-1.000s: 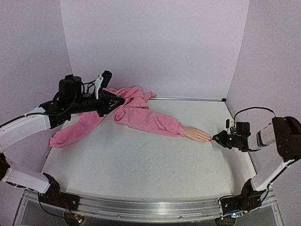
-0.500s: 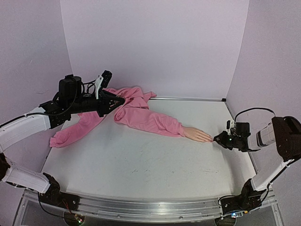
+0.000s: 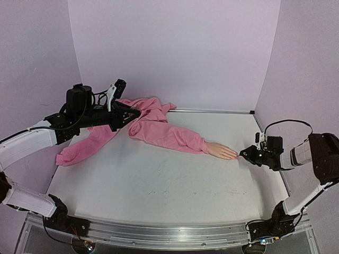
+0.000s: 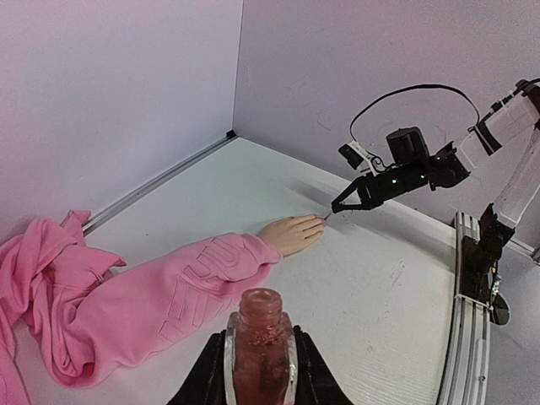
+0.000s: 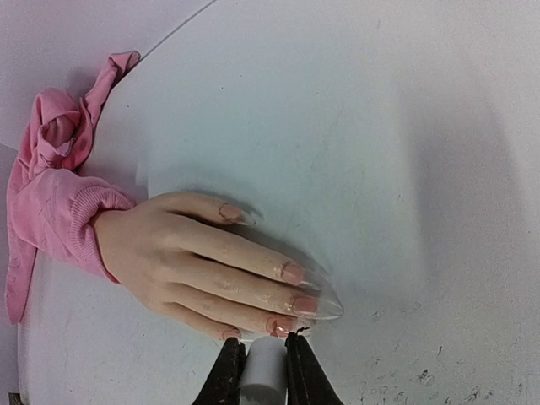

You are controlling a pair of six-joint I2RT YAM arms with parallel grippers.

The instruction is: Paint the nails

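Movement since a second ago is slight: our right gripper (image 3: 244, 154) has crept rightward beside the mannequin hand (image 3: 222, 152), while our left gripper (image 3: 130, 114) has stayed put over the pink sweatshirt (image 3: 159, 132). Our left jaws pinch a small open glass bottle (image 4: 260, 333) of pinkish polish with a ribbed neck. Our right jaws pinch a smooth white cylindrical cap (image 5: 265, 367) just beside the fingertips. The hand lies palm down on the matte white table (image 3: 159, 185), right of centre, a ribbed knit cuff (image 5: 80, 224) at its wrist. The nails (image 5: 291, 272) are long, pointed, glossy, pinkish with clear tips
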